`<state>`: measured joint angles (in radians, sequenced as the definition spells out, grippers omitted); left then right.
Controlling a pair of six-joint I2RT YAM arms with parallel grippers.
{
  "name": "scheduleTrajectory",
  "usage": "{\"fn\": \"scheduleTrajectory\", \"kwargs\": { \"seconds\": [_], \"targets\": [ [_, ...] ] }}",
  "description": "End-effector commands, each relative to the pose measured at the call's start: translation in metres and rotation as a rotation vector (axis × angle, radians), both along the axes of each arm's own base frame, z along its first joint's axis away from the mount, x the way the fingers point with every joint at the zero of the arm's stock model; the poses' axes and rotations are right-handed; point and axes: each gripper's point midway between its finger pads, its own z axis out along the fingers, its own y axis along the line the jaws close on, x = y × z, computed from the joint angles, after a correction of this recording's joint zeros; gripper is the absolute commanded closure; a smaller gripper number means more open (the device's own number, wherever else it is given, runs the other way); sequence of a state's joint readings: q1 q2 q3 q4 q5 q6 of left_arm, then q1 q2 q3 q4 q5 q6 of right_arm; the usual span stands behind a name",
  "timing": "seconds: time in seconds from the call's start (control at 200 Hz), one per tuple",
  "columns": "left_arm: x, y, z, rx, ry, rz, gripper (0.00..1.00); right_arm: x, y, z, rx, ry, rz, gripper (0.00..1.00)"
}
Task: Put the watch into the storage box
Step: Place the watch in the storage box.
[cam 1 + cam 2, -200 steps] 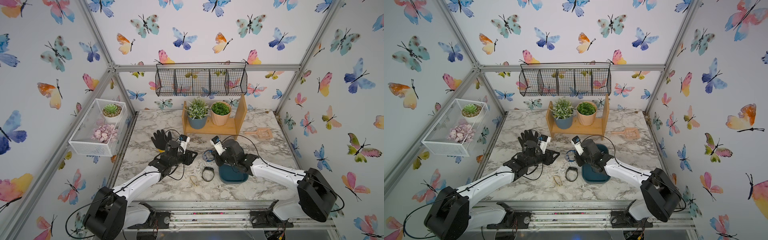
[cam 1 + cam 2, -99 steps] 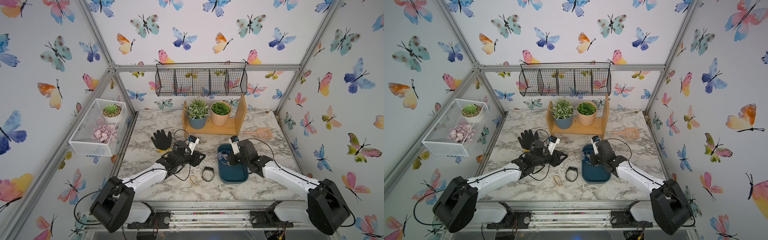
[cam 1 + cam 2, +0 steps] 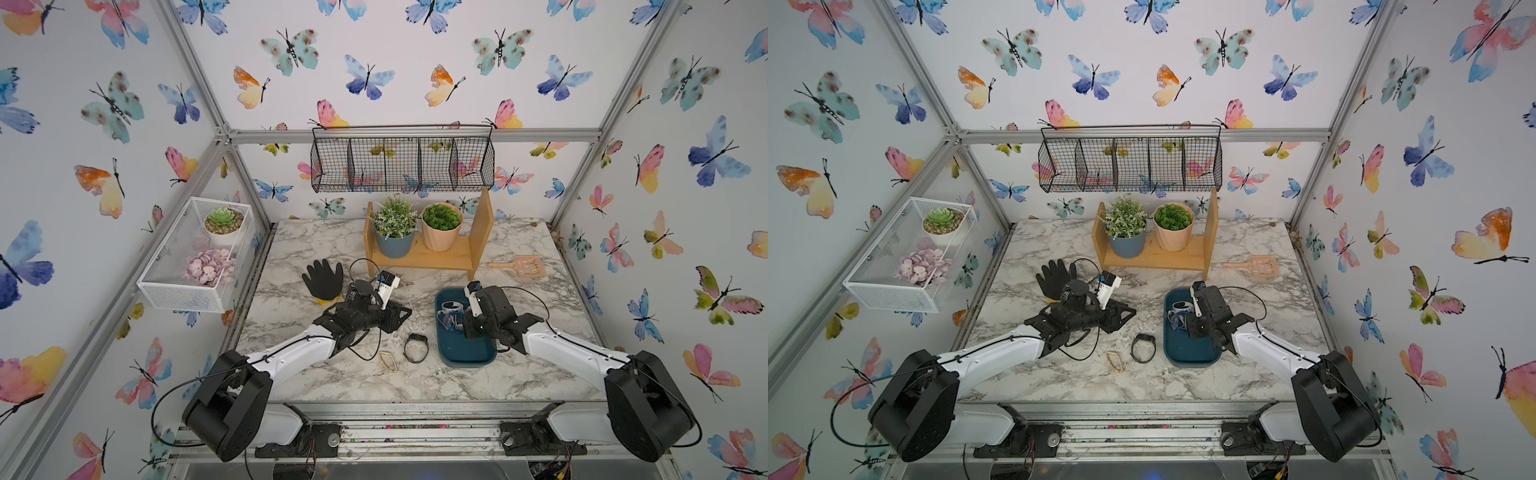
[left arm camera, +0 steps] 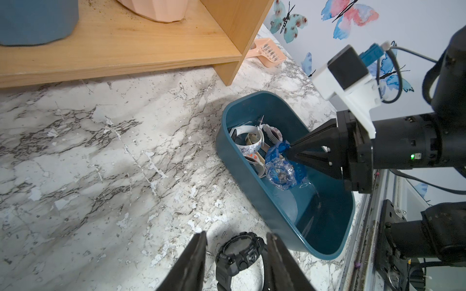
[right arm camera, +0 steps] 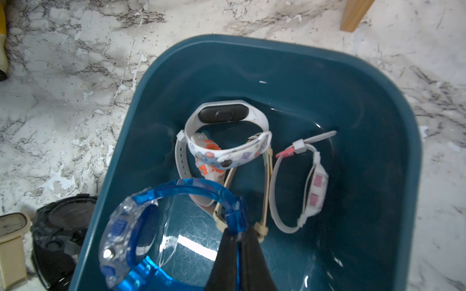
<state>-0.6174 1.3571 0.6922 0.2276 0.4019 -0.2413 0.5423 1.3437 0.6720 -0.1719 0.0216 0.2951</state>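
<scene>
Tabletop [image 3: 519, 374], black watch [image 3: 416, 348] beside box [image 3: 465, 359], right gripper [image 5: 238, 230] clamping blue watch [image 5: 176, 187], left gripper [image 4: 236, 234] apart

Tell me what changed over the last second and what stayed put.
The right gripper, fingers shut on the blue watch, carried it rightward from above the table into the storage box; it is not released. The left gripper, open, swung rightward toward the black watch. The box, black watch and glove stayed put.

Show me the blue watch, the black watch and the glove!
blue watch [image 4: 280, 173], left wrist view, on its clear face.
black watch [image 4: 239, 252], left wrist view, on its case.
black glove [image 3: 323, 281], in a top view, on its palm.
</scene>
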Motion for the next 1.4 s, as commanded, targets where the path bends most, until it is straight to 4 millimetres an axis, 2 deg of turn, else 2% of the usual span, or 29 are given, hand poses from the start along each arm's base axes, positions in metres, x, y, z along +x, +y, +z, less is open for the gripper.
{"fn": "scheduleTrajectory", "kwargs": {
  "seconds": [0.0, 0.405, 0.606, 0.826, 1.136, 1.397],
  "targets": [
    [0.001, -0.005, 0.003, 0.003, -0.024, -0.023, 0.56, -0.003, 0.001, -0.005, 0.001, 0.018, 0.009, 0.98],
    [0.011, 0.003, 0.0, 0.039, -0.035, 0.037, 0.56, -0.005, 0.012, -0.013, 0.029, 0.046, 0.042, 0.96],
    [0.019, 0.011, -0.002, 0.039, -0.019, 0.079, 0.56, -0.006, 0.021, -0.02, 0.006, 0.06, 0.067, 0.92],
    [0.022, 0.017, -0.005, 0.049, -0.012, 0.097, 0.56, -0.006, 0.022, -0.024, -0.01, 0.062, 0.056, 0.79],
    [0.023, 0.019, -0.006, 0.052, -0.008, 0.107, 0.56, -0.004, 0.018, -0.014, -0.017, 0.027, 0.042, 0.64],
    [0.028, 0.028, -0.002, 0.057, -0.013, 0.147, 0.55, 0.004, 0.025, 0.009, 0.012, -0.034, 0.065, 0.55]
  ]
}}
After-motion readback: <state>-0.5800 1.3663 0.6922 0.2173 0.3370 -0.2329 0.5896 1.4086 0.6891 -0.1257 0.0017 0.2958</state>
